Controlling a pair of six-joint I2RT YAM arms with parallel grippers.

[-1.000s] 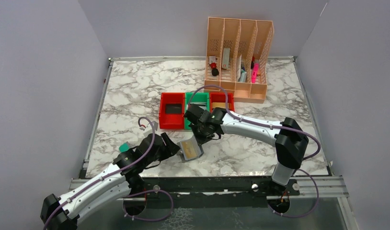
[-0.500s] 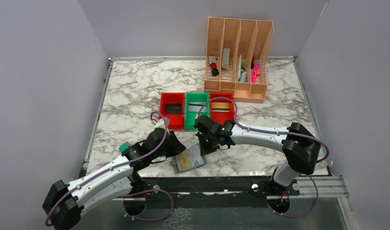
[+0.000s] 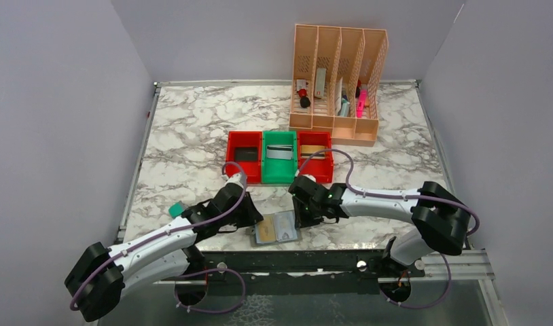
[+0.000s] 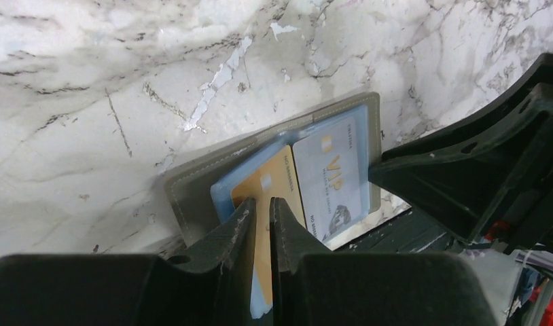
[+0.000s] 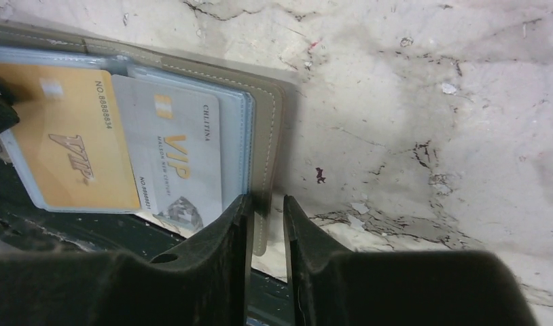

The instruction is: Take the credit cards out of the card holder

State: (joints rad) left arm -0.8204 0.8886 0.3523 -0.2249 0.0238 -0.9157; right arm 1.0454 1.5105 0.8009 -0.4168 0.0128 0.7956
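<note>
The grey card holder (image 3: 277,228) lies open near the table's front edge. In the left wrist view it (image 4: 192,193) holds a gold card (image 4: 277,180) and a silver-grey VIP card (image 4: 335,173). Both cards also show in the right wrist view, gold (image 5: 70,146) and silver-grey (image 5: 182,156). My left gripper (image 4: 261,204) is shut on the holder's left panel, over the gold card. My right gripper (image 5: 265,200) has its jaws nearly together on the holder's right edge (image 5: 263,156). From above, the left gripper (image 3: 255,219) and right gripper (image 3: 302,216) flank the holder.
Three small bins stand behind: a red one (image 3: 230,166) with a black card (image 3: 245,154), a green one (image 3: 278,178) with a silver-grey card (image 3: 279,151), and a red one (image 3: 326,161) with a tan card (image 3: 313,149). A peach organiser (image 3: 338,81) stands at the back. A teal block (image 3: 175,209) lies left.
The holder has moved right and toward the front edge and now lies flatter. My right gripper came down with the holder's right edge. My left arm stretched right with the holder.
</note>
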